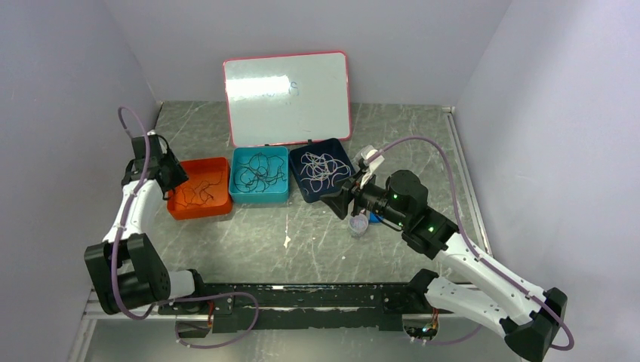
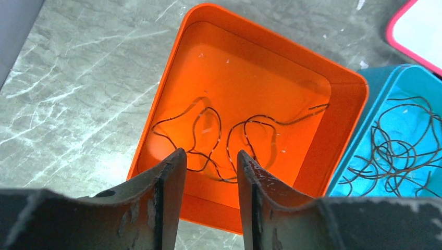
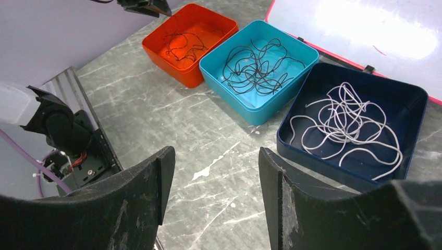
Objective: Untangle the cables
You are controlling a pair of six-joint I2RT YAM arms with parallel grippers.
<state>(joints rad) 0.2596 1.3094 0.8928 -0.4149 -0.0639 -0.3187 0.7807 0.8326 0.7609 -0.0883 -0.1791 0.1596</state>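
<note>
Left gripper (image 2: pixel 210 156): it hangs over the left edge of the orange tray (image 2: pixel 286 52); the jaws stand a narrow gap apart with nothing between them; treat it as empty.
Right gripper (image 3: pixel 216 153): it hovers above the table (image 3: pixel 156 104), just in front of the navy tray (image 3: pixel 323 166); the jaws are wide and hold nothing.
Cable location: a few loose black cables (image 2: pixel 216 130) lie spread on the orange tray floor; the black tangle (image 3: pixel 255 67) fills the teal tray (image 3: pixel 226 96) between the other two; the white tangle (image 3: pixel 344 117) sits in the navy tray.
Risk, bundle lift: if you pinch a strand where loops cross, the whole knot is likely to rise with it; choose a free end or an outer loop.
Risk, missed grip: the strands are thin and lie flat; jaws that close too high would take nothing; jaws that go too low would scrape the tray floor.
Risk, tray shift: the trays look light; a finger that catches a wall, or a strand hooked over a rim, could drag or tip a tray into its neighbour.
Risk, re-tangling: a strand laid across the loops in the orange tray may knot with them; set each one down apart from the others.
Risk, arm contact: the teal tray lies between both arms; do not send both into it at once.
</note>
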